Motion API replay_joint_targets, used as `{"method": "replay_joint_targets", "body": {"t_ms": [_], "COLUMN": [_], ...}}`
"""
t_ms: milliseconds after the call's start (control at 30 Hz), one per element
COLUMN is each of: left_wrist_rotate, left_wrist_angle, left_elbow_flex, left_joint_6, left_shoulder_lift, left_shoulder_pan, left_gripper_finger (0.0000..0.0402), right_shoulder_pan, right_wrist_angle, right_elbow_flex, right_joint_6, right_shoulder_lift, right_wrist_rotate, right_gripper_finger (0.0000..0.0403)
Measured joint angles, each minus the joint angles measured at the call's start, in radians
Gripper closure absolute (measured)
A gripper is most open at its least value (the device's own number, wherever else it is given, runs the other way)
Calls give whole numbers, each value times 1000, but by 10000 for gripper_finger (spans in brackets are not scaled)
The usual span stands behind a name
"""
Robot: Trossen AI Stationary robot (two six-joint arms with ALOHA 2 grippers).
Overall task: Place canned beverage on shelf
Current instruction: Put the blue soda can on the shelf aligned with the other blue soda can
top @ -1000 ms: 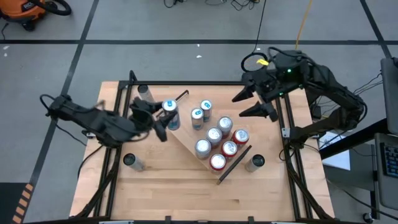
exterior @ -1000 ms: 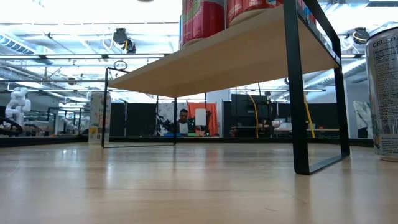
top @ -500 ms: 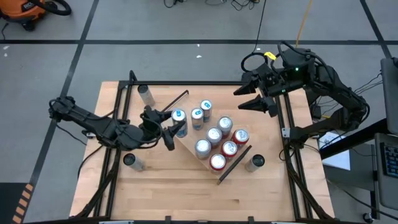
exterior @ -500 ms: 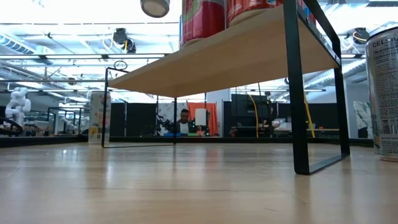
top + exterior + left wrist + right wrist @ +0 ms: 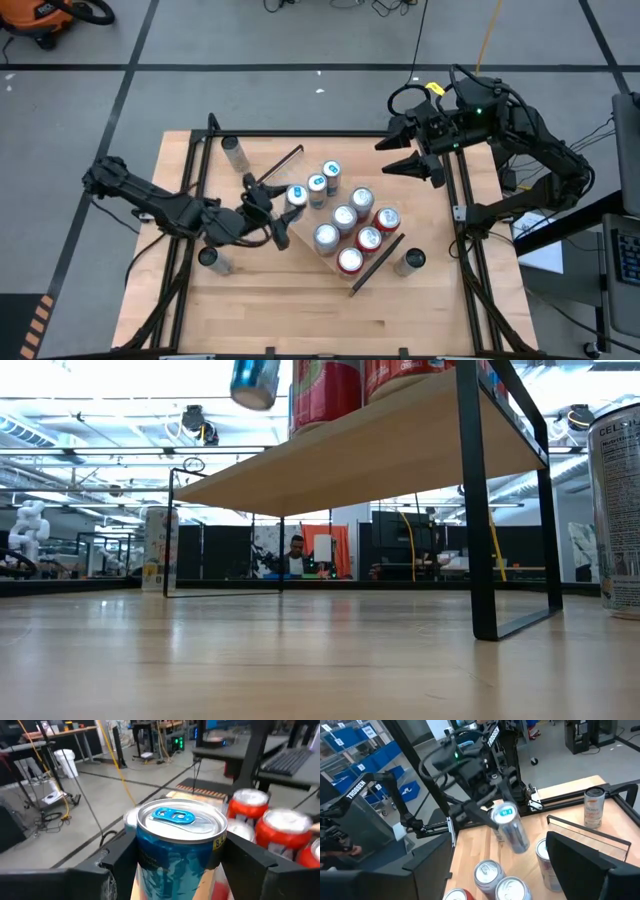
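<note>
The left gripper (image 5: 283,215) holds a blue can (image 5: 296,196) between its jaws, closed on the can's sides, just at the shelf's (image 5: 303,232) left end nearest the left arm. In the left wrist view the blue can (image 5: 176,850) sits upright between the two dark fingers (image 5: 117,862), its silver lid and blue tab facing up. In the low view the can's (image 5: 254,382) base hangs tilted in the air, above the level of the shelf board (image 5: 370,455).

The shelf stands slantwise in the middle of the bench (image 5: 260,310). On it stand two more blue-tabbed cans (image 5: 324,178), three silver-topped cans (image 5: 344,216) and three red cans (image 5: 368,238) toward its end near the bench's right edge.

Three further cans stand on the bench off the shelf: one near the far left corner (image 5: 234,152), one by the left edge (image 5: 212,260), one by the right edge (image 5: 409,261).

The right gripper (image 5: 404,155) hovers near the bench's far right corner, jaws spread wide with nothing between them.
</note>
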Motion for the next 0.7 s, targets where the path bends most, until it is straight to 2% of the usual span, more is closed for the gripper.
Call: {"method": "replay_joint_targets", "body": {"t_ms": [100,233,500,700], "left_wrist_rotate": [0,-41,-47,-7], "left_wrist_angle": [17,121,516,631], "left_elbow_flex": [-47,-162,-364,-421], "left_joint_6": [-43,-94,47,50], "left_shoulder_lift": [7,-15,-54,-54], "left_shoulder_pan": [8,-15,-1,30], "left_gripper_finger": [164,164,164,164], "right_shoulder_pan": [0,0,0,0], "right_wrist_angle": [0,-1,-1,-1], "right_elbow_flex": [0,0,0,0], "right_joint_6": [-11,-11,13,39], "right_shoulder_lift": [0,0,0,0], "right_wrist_rotate": [0,-2,-4,-4], "right_gripper_finger": [101,101,101,101]}}
